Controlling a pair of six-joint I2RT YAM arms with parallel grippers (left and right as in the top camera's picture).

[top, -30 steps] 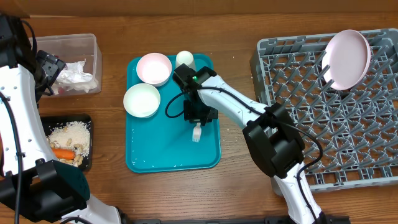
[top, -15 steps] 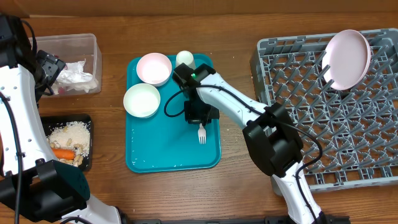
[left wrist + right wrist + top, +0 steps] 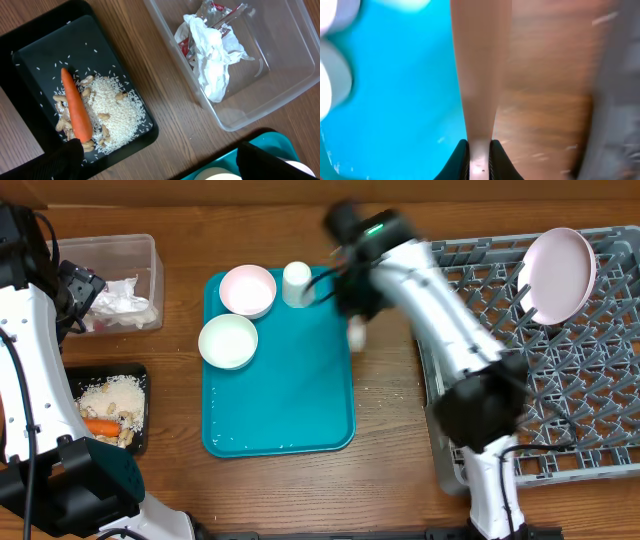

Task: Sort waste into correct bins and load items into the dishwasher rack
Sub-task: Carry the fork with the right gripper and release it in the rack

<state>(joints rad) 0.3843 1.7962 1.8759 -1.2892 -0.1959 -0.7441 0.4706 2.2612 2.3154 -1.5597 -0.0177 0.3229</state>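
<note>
Right end effector [image 3: 479, 159] is pinched tight on the slim pale smooth fork [image 3: 480, 75], with the dark fingertips [image 3: 461, 156] clamping the neck near the tines. The fork is in the air over the right rim of the flat teal rectangular plastic tray [image 3: 280, 410] and the wood-grain bench [image 3: 390, 480]. That view is heavily blurred.

Left end effector [image 3: 160, 167] is spread wide and holds nothing, above the bench by the bins. The clear rectangular plastic tub [image 3: 235, 122] holds crumpled white paper napkins [image 3: 212, 62] and a small red-and-white wrapper [image 3: 215, 10]. The shallow black rectangular tray [image 3: 35, 55] holds a smooth orange carrot piece [image 3: 76, 112] lying on white rice grains and peanuts.

On the teal tray sit a pinkish-white round bowl [image 3: 247, 290], a white round bowl [image 3: 228, 341] and a small white cup [image 3: 296, 283]. A round pale pink plate [image 3: 560, 273] stands tilted on edge among the pegs at the far corner of the large grey plastic rack [image 3: 540, 380].
</note>
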